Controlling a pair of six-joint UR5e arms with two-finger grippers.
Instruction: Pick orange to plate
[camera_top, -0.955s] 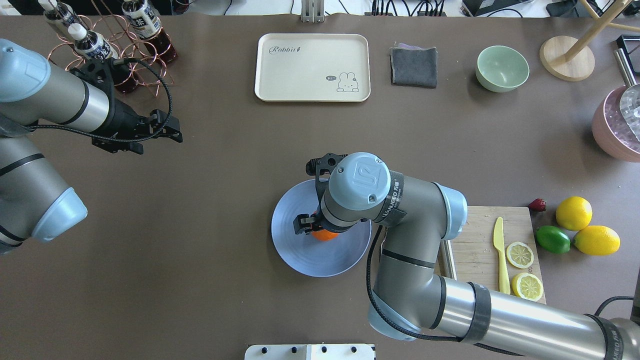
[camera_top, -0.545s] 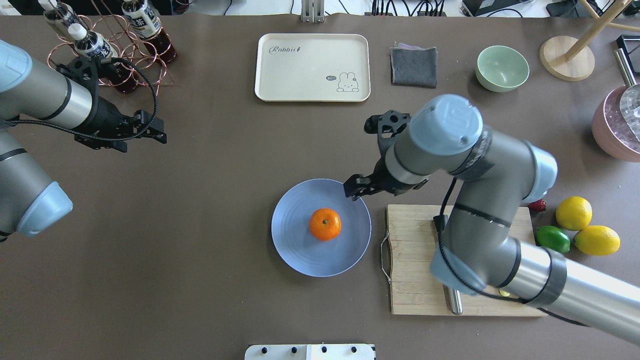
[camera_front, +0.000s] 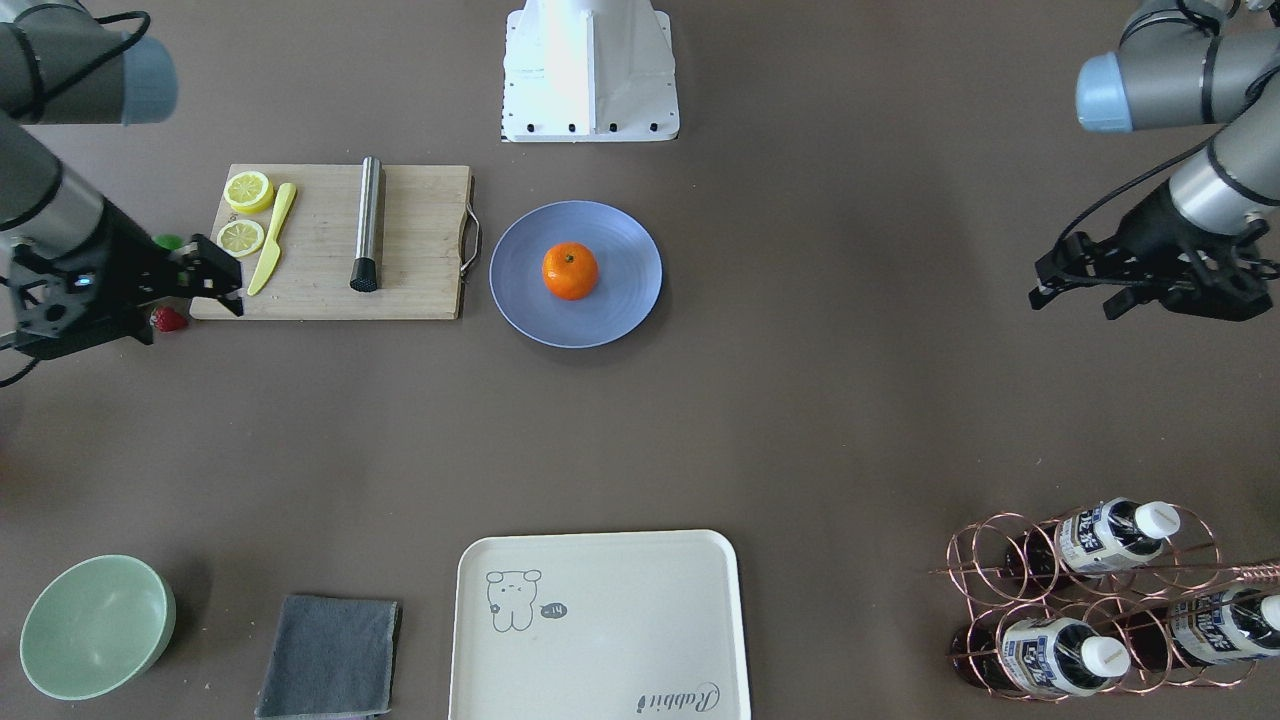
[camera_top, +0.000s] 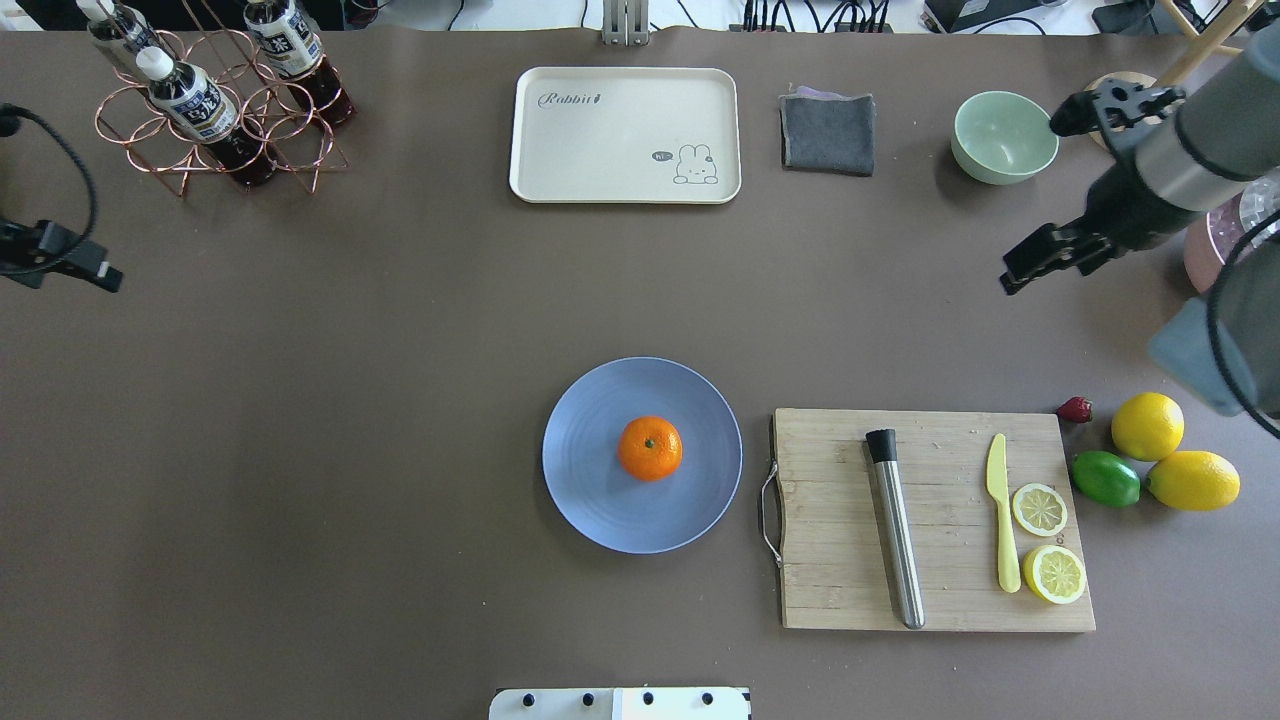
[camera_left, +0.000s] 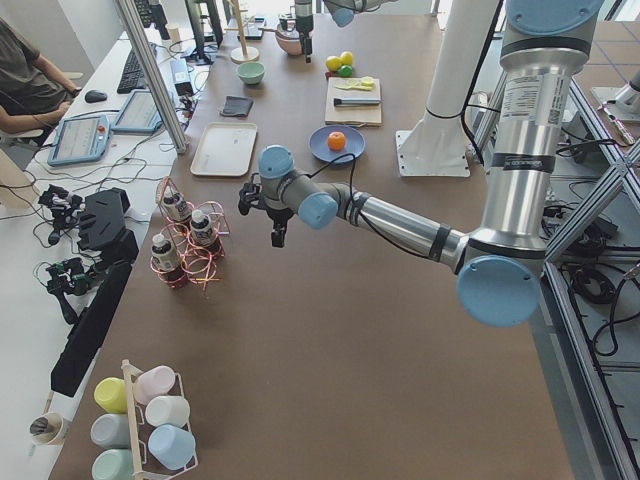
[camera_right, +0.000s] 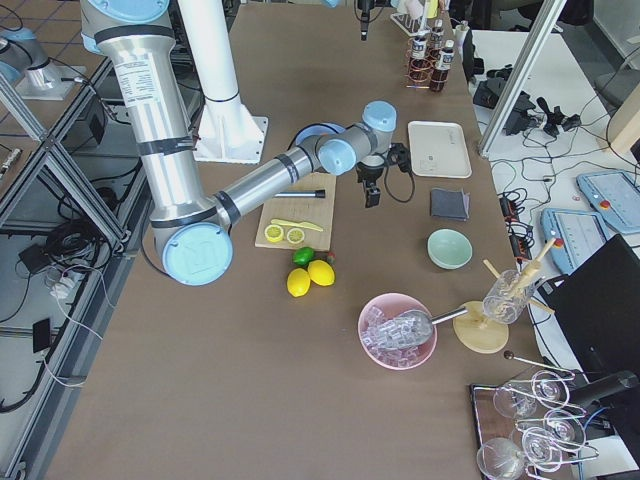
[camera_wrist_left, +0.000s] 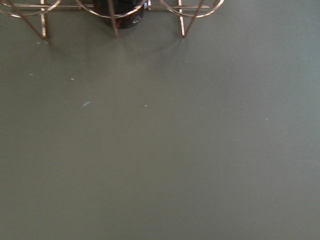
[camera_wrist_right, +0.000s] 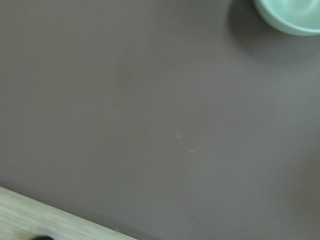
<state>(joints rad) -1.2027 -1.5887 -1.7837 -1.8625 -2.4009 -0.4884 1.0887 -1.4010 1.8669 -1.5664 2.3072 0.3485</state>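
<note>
Front-facing view: orange (camera_front: 570, 271) sits approx. centre of plate (camera_front: 625, 305), stem dimple up. The plate lies mid-length of the surface (camera_front: 850, 420), nearer the robot-side edge and just beside the handle end of the cutting board (camera_front: 410, 250), not touching it. Past the board's other end, twd the end edge on the robot's right, the right claw (camera_front: 222, 285) hangs with fingers parted and nothing btwn them, well apart from the orange. By the opposite end edge the left claw (camera_front: 1072, 303) has its prongs spread, also empty. Overhead view: orange (camera_top: 650, 448) in the middle of the plate (camera_top: 590, 495); right claw (camera_top: 1012, 278) is over bare surface btwn the bowl (camera_top: 1003, 140) and the lemons (camera_top: 1147, 426). Only the tip of the left claw (camera_top: 105, 278) shows at the end edge, so its opening can't be read here. Left-side view: orange (camera_left: 337, 141) is a small dot on the plate (camera_left: 320, 150) far along the surface; the near arm's claw points down beside the bottle rack (camera_left: 190, 245), opening not judgeable from this angle. Right-side view: plate and orange mostly hidden behind the near arm, whose claw points down btwn board and tray (camera_right: 438, 150); opening not readable either. L wrist cam: bare surface, rack feet along the top. R wrist cam: bare surface, bowl rim top right, board corner bottom left.
</note>
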